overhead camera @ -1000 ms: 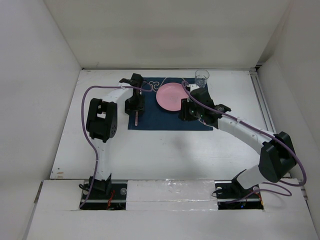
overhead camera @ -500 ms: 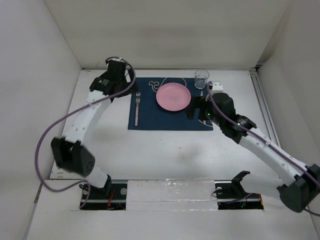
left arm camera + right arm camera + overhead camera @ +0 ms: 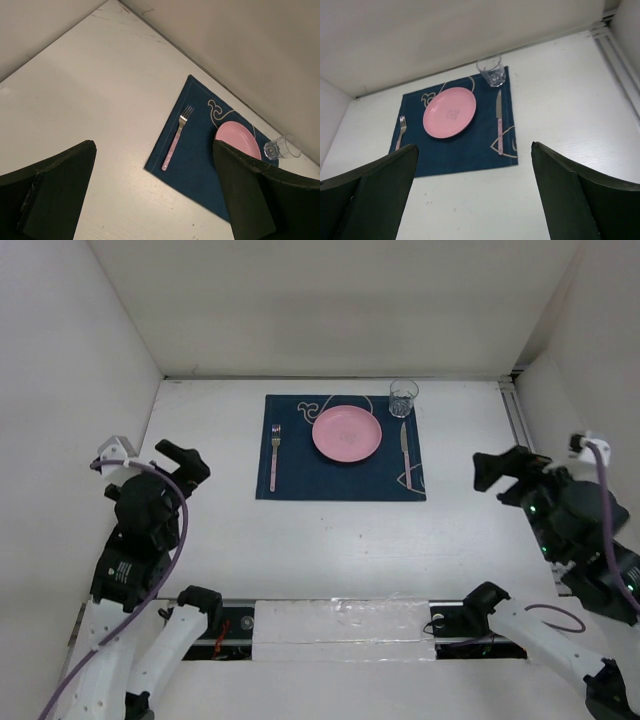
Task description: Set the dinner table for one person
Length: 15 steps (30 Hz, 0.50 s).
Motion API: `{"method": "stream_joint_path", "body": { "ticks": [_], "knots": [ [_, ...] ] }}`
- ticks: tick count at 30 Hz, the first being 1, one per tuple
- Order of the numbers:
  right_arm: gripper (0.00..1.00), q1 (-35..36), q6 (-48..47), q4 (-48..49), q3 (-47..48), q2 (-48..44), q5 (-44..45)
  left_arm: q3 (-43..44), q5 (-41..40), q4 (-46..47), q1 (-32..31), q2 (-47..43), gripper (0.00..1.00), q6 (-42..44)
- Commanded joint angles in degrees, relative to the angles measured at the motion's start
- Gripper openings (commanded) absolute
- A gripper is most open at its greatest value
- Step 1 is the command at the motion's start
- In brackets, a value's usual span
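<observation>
The setting looks complete, so the step in hand is probably just parking the arms without disturbing anything. To do that well, both arms should stay well apart from the dark-blue placemat (image 3: 300,480), any further motion should run low along the near edge, and neither cable should swing over the glass.

The placemat lies at the far middle of the white bench (image 3: 330,540). The pink plate (image 3: 346,433) sits on it, with the pink-handled fork (image 3: 274,455) to its left and the knife (image 3: 404,445) to its right, both roughly parallel. The clear glass (image 3: 403,397) stands upright at the mat's far right corner. It rests on the cloth.

Both arms sit folded close to their bases, wrists tilted up so that each camera looks across at the setting. The left pincer (image 3: 152,147) gapes wide and holds nothing. The right pincer (image 3: 474,146) is likewise spread wide and empty.
</observation>
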Motion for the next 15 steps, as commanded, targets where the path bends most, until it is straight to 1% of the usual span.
{"method": "stream_joint_path", "body": {
  "ticks": [1, 3, 5, 7, 10, 15],
  "knots": [
    [1.00, 0.63, 0.27, -10.62, 3.78, -5.32, 7.18, -2.86, -2.97, 0.60, 0.17, -4.71, 1.00, -1.77],
    [1.00, 0.63, 0.27, -13.77, 5.88, -8.40, 7.19, -3.99, -5.24, -0.44, 0.17, -6.30, 1.00, -2.82],
    [1.00, 0.63, 0.27, -15.98, 7.12, -9.99, 7.19, -3.30, -6.66, -2.82, 0.17, -7.87, 1.00, -4.31],
    [1.00, 0.63, 0.27, -18.45, 7.74, -11.92, 7.89, -3.30, -7.46, -2.83, 0.17, -9.55, 1.00, -4.94],
    [1.00, 0.63, 0.79, -19.50, 7.74, -13.68, 9.91, -4.61, -7.46, -1.16, 0.17, -12.72, 1.00, -4.94],
    [1.00, 1.16, 1.41, -19.51, 7.74, -14.39, 10.44, -4.61, -7.98, -1.16, 0.17, -12.64, 1.00, -5.46]
  ]
}}
